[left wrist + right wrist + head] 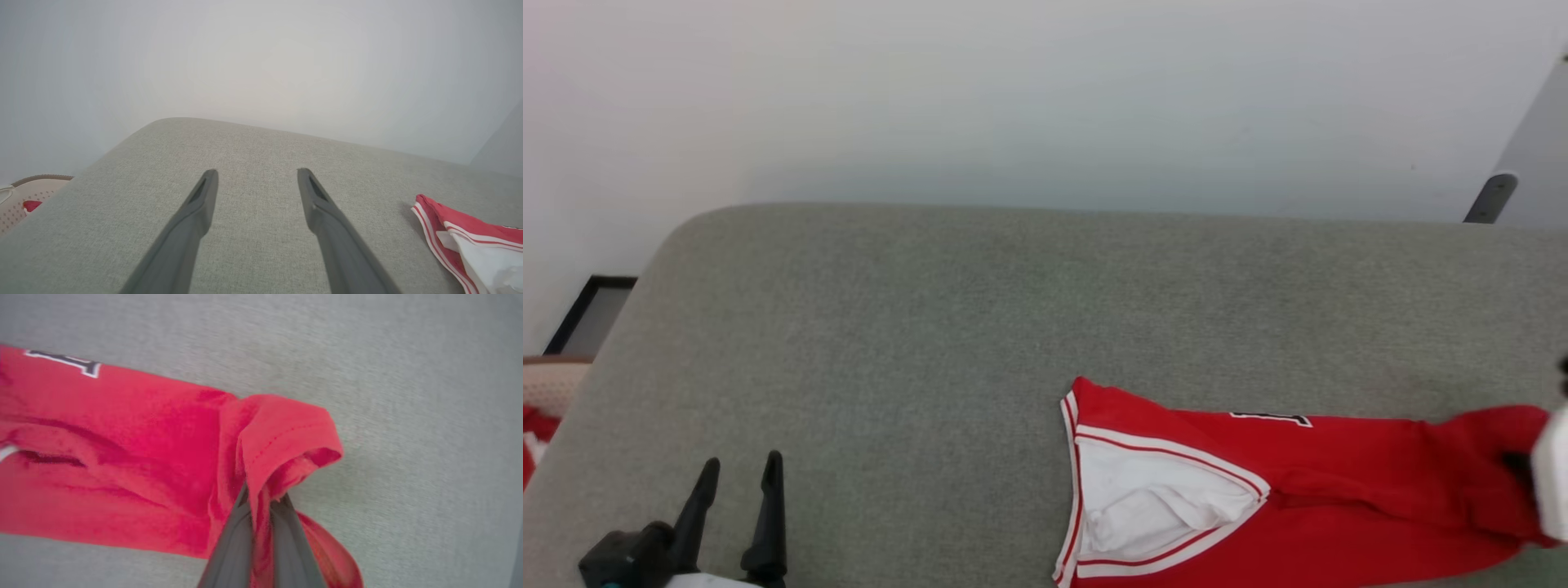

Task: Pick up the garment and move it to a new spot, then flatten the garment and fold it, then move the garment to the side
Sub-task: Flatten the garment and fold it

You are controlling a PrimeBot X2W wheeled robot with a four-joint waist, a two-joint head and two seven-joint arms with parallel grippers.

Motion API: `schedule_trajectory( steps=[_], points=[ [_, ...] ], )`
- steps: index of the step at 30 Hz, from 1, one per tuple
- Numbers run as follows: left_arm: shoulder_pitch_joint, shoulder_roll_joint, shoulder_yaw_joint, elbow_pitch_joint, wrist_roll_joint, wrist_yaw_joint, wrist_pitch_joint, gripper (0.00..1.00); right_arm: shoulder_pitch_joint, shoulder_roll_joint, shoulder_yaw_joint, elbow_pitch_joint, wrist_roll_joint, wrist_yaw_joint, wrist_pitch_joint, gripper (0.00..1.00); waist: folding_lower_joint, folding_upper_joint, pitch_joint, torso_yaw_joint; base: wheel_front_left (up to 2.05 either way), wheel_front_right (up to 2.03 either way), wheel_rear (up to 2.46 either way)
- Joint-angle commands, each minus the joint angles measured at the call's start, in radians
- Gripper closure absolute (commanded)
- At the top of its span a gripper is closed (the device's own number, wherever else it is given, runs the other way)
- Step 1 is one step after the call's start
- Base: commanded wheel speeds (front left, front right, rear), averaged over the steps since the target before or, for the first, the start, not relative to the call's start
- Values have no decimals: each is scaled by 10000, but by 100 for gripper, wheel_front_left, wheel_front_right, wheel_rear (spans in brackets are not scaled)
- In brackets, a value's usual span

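The garment (1339,482), a red jersey with a white inside and red-and-white striped trim, lies stretched across the grey cushion toward the right. A corner of black lettering (1270,419) peeks out of a fold. My right gripper (261,498) is shut on the garment's red hem (286,433), which bunches over the fingertips; in the head view its pale wrist (1552,474) sits at the right edge. My left gripper (742,467) stands open at the lower left, over bare cushion, well left of the garment (470,241). Its fingers (204,196) hold nothing.
The grey upholstered surface (931,327) ends in a rounded far-left corner before a white wall. A perforated beige basket (32,194) with red cloth inside sits off the left edge. A dark-framed panel (592,310) leans by the wall at left.
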Motion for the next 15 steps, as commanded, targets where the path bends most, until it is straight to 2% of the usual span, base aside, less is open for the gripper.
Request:
schedule_trajectory(
  steps=[1, 2, 7, 15],
  points=[
    [128, -5, 75, -5, 73, -71, 2, 0, 85, -14, 151, -448, 143, -11, 54, 100, 0, 0, -128, -124, 0, 0, 0],
    [185, 18, 144, -10, 110, -68, 2, 0, 45, 16, 314, -1148, 247, -11, 140, 100, 0, 0, -165, -156, 0, 0, 0],
    [166, -88, 159, -60, 251, -65, 2, 0, -109, 671, 647, -2364, 54, -11, 286, 100, 0, 0, -249, -16, 0, 0, 0],
    [-382, -350, -208, 192, 475, -251, 2, 0, -367, 2482, 1050, -2516, -672, -11, 391, 100, 0, 0, -212, 606, 0, 0, 0]
  ],
)
